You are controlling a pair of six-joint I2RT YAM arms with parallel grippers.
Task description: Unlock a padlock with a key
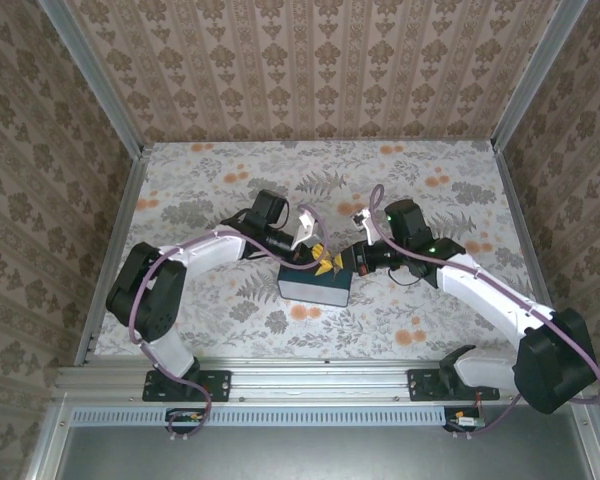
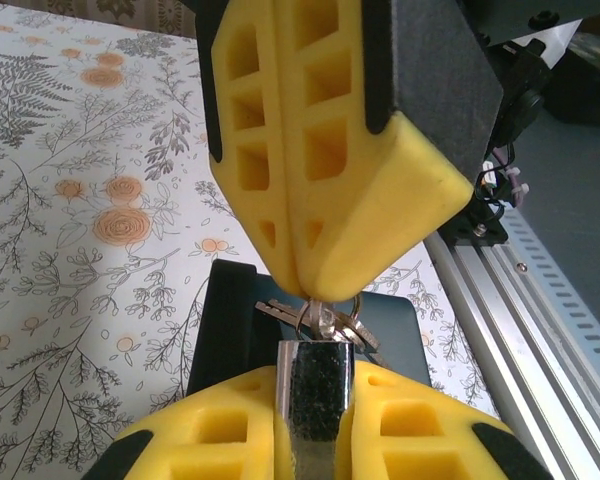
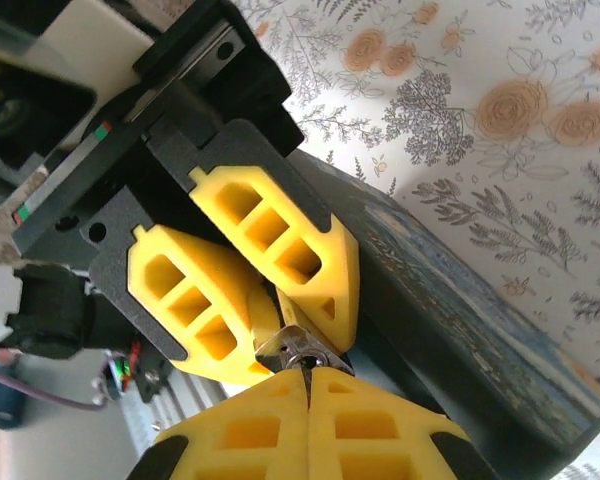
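We count one silver metal padlock [image 2: 318, 415] inside the left gripper [image 2: 318, 385], one ringed bunch of metal keys [image 2: 352, 322] at the right gripper [image 2: 315, 288] tip, and one dark rectangular box [image 1: 316, 286] beneath both.

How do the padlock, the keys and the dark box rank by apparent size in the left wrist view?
1. dark box, partly hidden.
2. padlock, enlarged by nearness and cut off below.
3. keys, smallest.

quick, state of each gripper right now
left gripper: shut on the padlock
right gripper: shut on the key, just above the padlock
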